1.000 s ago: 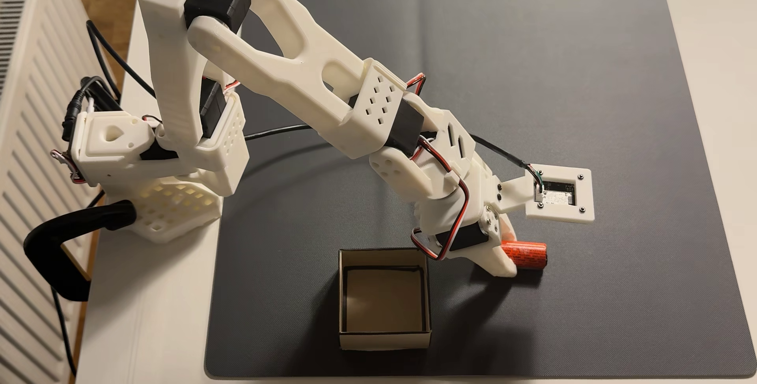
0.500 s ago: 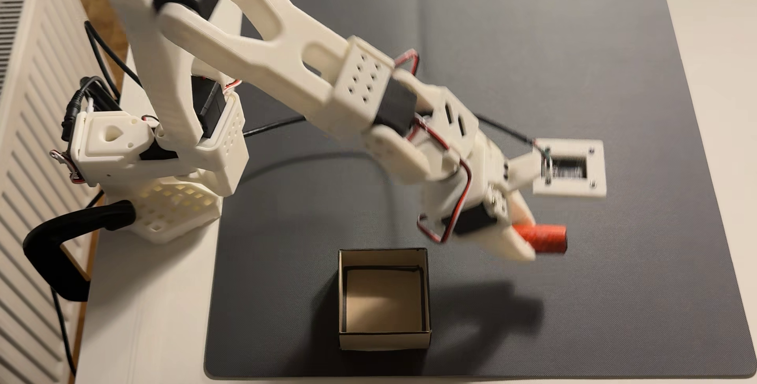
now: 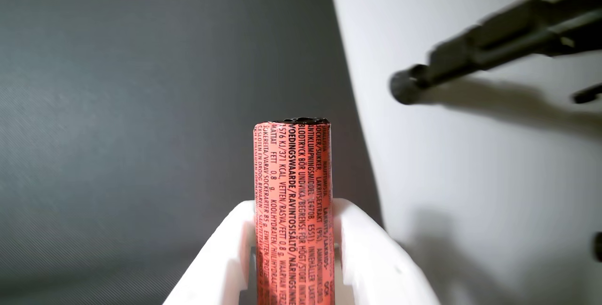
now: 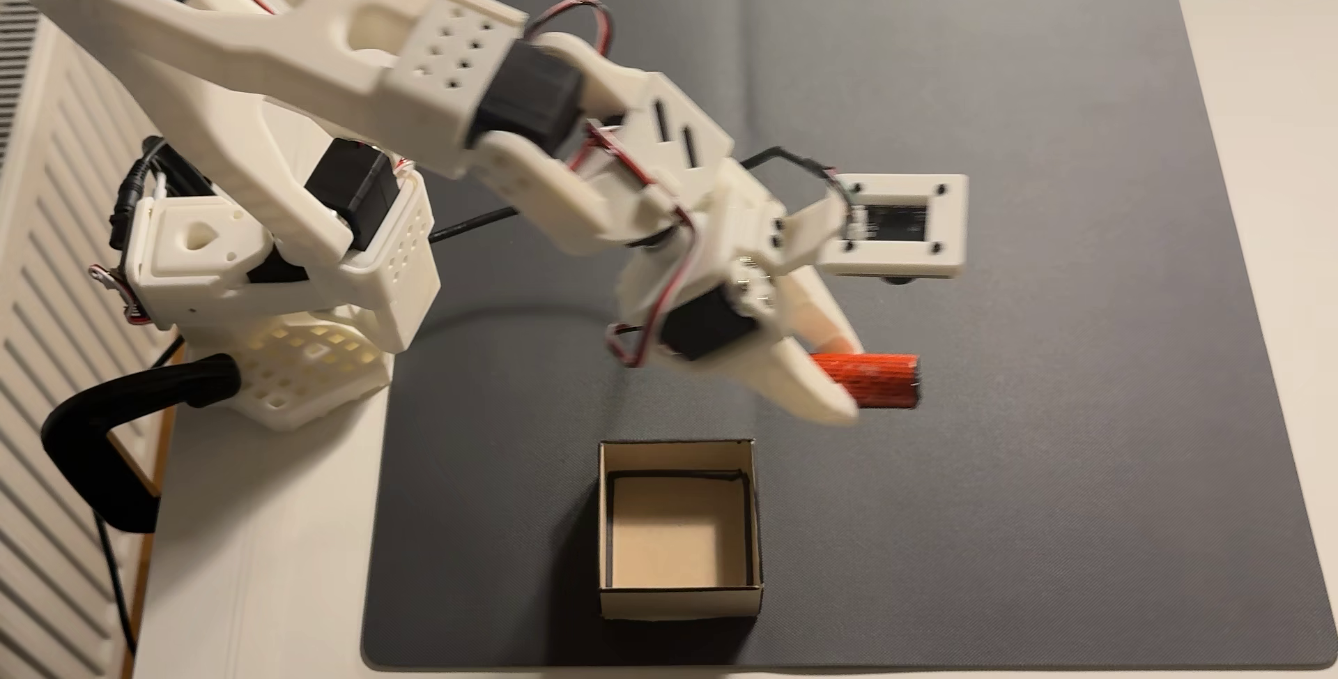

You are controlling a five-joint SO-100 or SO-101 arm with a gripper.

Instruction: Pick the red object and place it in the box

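My white gripper (image 4: 843, 378) is shut on the red object (image 4: 872, 380), an orange-red printed roll that sticks out to the right of the fingertips, lifted well above the dark mat. In the wrist view the red object (image 3: 294, 192) stands upright between the two white fingers (image 3: 225, 258), only its far end past my fingertips (image 3: 294, 206). The box (image 4: 679, 596), pale cardboard with a tan floor, sits open on the mat below and to the left of the gripper, nothing inside it.
A dark grey mat (image 4: 1050, 143) covers most of the white table (image 4: 253, 578). The arm's base (image 4: 289, 288) with cables stands at the left edge beside a radiator. In the wrist view a black tripod-like leg (image 3: 494, 46) crosses the white surface at upper right.
The arm has lifted and swung left and back, carrying the red object up off the mat and leftward, nearer the box's side.
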